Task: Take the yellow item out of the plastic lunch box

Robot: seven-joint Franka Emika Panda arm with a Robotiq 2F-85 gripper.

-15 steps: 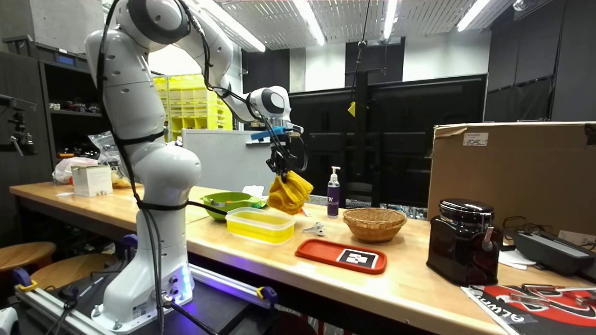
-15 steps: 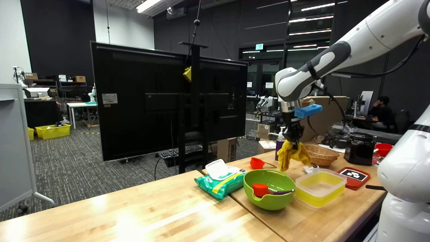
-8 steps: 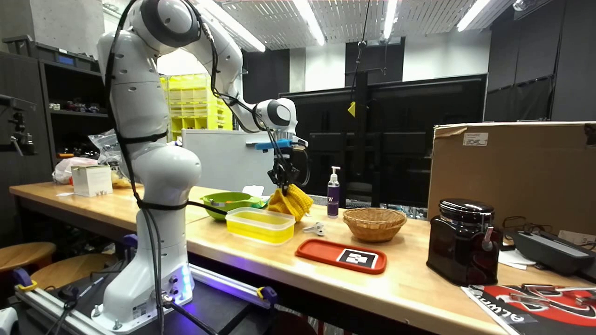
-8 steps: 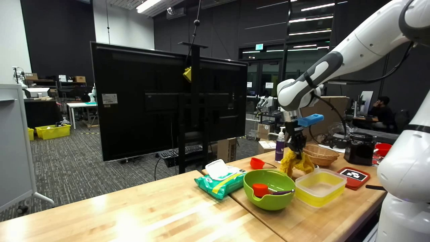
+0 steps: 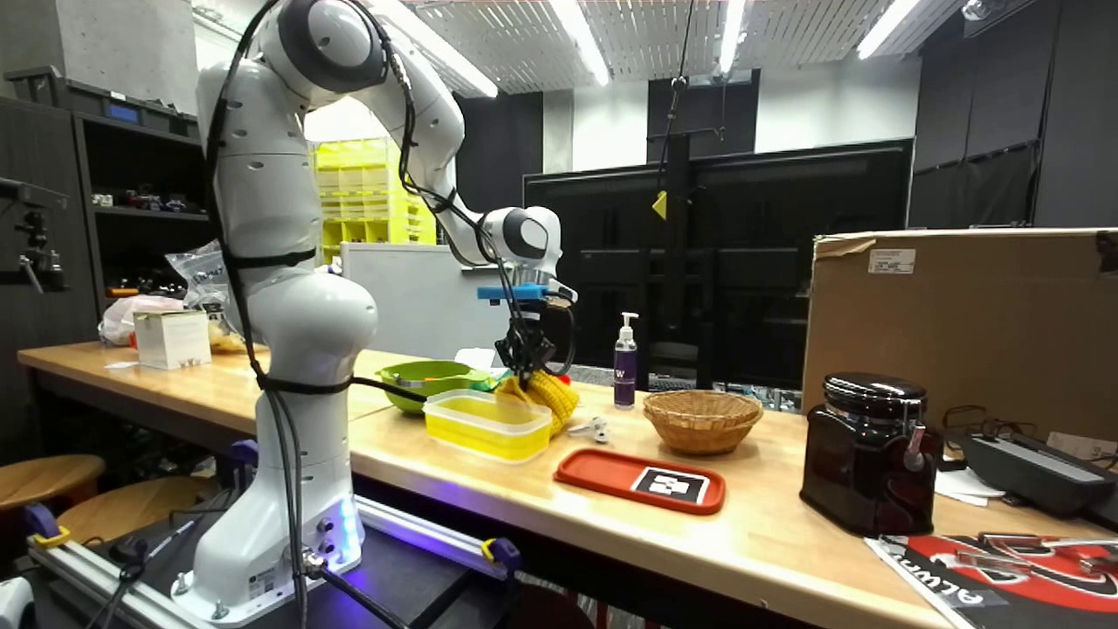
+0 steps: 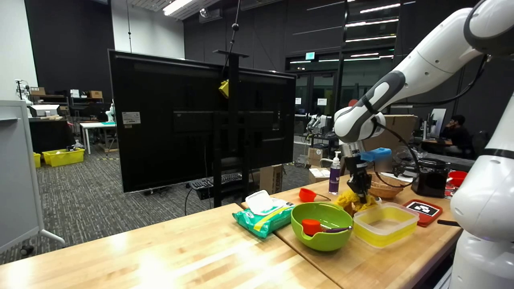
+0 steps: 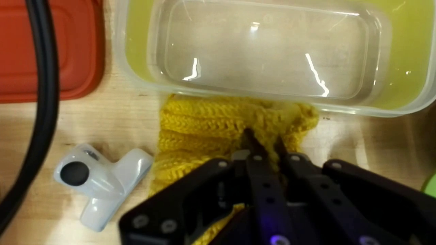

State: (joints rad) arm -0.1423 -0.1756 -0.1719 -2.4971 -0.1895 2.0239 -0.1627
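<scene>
Yellow knit cloth (image 7: pixel 194 136), pinched in the nearly closed pincer (image 7: pixel 265 136), is now seen lower than a sec ago, approx. at counter (image 7: pixel 131 119) level, just outside the plastic lunch box (image 7: pixel 269 54), so only release is presumably left.

Overhead strip lights (image 5: pixel 580 42) overexposed. Heavy glare on the desk (image 6: pixel 156 261) in an exterior view. Wrist view: claw (image 7: pixel 263 135) dark, blurred; bright reflections inside the lunch box (image 7: pixel 265 51).

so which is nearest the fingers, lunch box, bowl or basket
The lunch box, the rectangular one: in the wrist view it sits right beside the cloth between the fingers. The bowl barely shows there, the basket not at all.
</scene>
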